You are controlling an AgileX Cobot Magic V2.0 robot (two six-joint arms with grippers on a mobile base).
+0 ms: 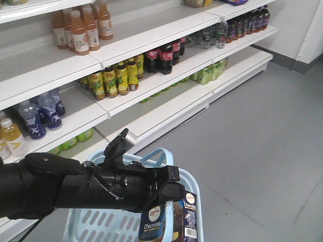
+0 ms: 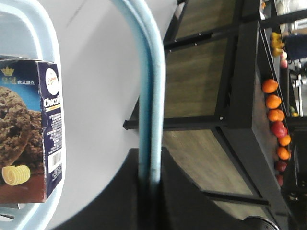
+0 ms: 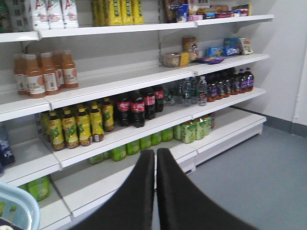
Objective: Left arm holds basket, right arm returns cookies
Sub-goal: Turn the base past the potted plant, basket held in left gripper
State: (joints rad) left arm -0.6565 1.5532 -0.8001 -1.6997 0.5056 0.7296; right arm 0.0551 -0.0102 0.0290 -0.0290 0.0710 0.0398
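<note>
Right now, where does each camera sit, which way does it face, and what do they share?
Front view: high up, looks down at drink shelves and floor; the left arm crosses it, holding the basket with the cookie box.
Left wrist view: sits at that wrist, looks along the basket handle towards a dark fruit rack; the left gripper grips the handle.
Right wrist view: sits at that wrist, faces the shelves; the right gripper shows, shut and empty.
Shared: the basket shows in all three.

The cookies (image 1: 167, 223) stand in the basket (image 1: 75, 224), under my left arm (image 1: 65, 186). Shelves (image 1: 166, 108) sit at eleven o'clock.
</note>
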